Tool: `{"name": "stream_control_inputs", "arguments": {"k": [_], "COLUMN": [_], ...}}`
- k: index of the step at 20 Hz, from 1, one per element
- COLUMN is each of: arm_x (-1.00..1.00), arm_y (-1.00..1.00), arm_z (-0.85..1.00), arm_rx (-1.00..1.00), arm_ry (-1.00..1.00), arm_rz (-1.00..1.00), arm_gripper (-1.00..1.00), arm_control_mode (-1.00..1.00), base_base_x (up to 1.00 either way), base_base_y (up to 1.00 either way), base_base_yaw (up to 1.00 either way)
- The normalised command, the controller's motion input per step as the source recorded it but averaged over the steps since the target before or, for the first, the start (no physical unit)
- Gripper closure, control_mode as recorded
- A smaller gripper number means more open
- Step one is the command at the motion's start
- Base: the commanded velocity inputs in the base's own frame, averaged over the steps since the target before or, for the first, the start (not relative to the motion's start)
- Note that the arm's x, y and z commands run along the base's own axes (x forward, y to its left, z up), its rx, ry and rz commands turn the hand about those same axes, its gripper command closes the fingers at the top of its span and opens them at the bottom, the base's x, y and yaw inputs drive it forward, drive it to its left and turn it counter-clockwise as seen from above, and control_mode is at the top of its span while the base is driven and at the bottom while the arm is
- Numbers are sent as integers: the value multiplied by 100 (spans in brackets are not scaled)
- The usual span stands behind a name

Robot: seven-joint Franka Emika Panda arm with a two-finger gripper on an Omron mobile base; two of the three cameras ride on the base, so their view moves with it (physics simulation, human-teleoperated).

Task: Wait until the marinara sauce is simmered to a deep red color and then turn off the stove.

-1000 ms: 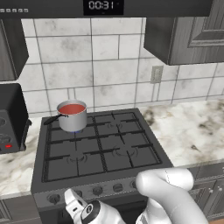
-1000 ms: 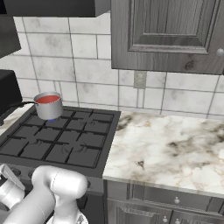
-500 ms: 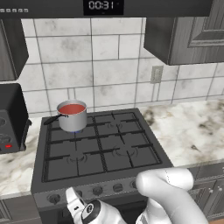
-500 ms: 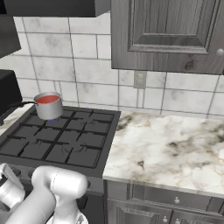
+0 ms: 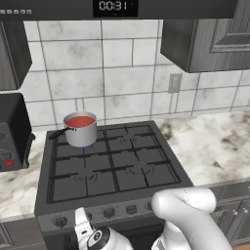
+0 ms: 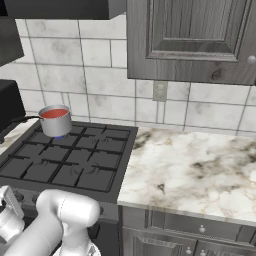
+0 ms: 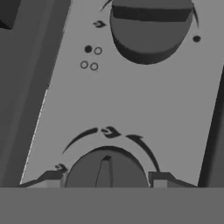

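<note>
marinara sauce (image 5: 79, 121): left base view, red, in a steel saucepan (image 5: 82, 134) on the stove's (image 5: 112, 166) burner at 10 o'clock.
right base view: saucepan at the stove's 11 o'clock corner.
gripper (image 7: 106, 178): hand view, fingertips open on either side of a knob (image 7: 106, 173) at 6 o'clock.

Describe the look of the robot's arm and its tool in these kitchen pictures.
The arm is glossy white, built of rounded tubular segments with a bulbous elbow. Near the stove front, its wrist carries a dark round joint face with a white mark. The tool shows two small light grey tips, squared-off and flat-faced. No cables are visible.
</note>
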Motion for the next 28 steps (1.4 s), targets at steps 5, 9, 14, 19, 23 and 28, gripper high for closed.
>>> {"name": "stream_control_inputs", "arguments": {"k": [5,9,14,19,23,28], "arm_x": [0,0,0,0,0,0], "arm_y": [-12,-16,-23,-23,-24,-26], "arm_z": [-9,-6,-8,-11,-11,-8], "arm_rx": [31,31,34,36,37,37], "arm_ry": [5,4,2,0,0,0], "arm_rz": [-17,-15,-12,-10,-10,-10], "arm_gripper": [100,100,100,100,100,100], "arm_control_mode": [-100,-100,-100,-100,-100,-100], "base_base_x": [0,0,0,0,0,0], "base_base_y": [0,0,0,0,0,0], "base_base_yaw": [0,0,0,0,0,0]}}
